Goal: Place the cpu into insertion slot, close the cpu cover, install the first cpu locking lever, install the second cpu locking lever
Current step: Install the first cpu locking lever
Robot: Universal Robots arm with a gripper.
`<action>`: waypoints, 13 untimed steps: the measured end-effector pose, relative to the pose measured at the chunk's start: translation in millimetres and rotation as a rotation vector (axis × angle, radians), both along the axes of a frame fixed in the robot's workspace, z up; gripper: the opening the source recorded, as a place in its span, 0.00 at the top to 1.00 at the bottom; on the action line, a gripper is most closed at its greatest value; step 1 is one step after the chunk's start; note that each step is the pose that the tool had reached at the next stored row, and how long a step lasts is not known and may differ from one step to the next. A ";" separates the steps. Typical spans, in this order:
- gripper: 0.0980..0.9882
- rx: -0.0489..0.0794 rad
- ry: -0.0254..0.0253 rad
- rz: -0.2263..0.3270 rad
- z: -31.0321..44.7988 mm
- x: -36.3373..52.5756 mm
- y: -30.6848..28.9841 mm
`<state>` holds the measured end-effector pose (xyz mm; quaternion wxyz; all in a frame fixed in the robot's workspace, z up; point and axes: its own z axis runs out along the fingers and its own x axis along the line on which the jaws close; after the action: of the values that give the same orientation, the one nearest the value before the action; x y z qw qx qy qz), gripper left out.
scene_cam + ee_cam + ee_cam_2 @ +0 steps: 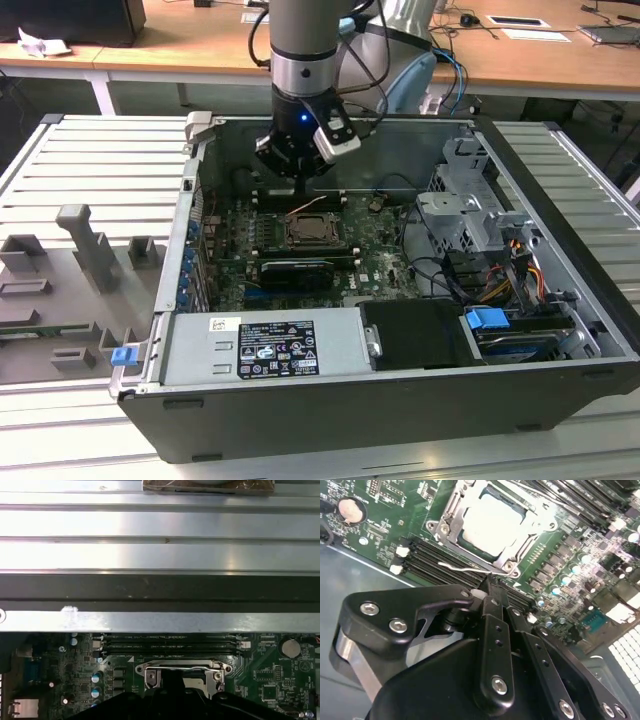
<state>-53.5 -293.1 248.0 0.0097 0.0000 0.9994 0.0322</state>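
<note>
The cpu [487, 520] lies flat in the insertion slot [305, 232] on the green board. The silver cpu cover [536, 527] is down around it, with the chip showing through its window. A thin silver locking lever [460, 567] stands raised along the socket's edge by the memory slots. My gripper [489, 582] hangs over that side of the socket, fingers shut together, tips right at the lever's free end. I cannot tell whether they touch it. In the exterior view the gripper [300, 185] sits just behind the socket, inside the open computer case.
Black memory slots [435, 555] run beside the socket. A coin battery [351, 510] sits on the board. The power supply [265, 350] lies at the case front; a drive cage [465, 215] and cables [480, 275] at the exterior view's right. Grey fixtures [90, 245] stand outside.
</note>
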 end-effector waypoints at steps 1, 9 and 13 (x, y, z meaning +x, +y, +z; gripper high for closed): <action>0.99 0.017 -0.0002 0.000 -0.2 0.2 -0.1; 0.99 0.049 -0.0002 0.001 -13.3 6.7 -0.5; 0.99 0.048 -0.0002 0.030 -19.9 9.3 -0.1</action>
<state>-44.2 -293.2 228.1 0.0093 -0.0150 0.9982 0.0565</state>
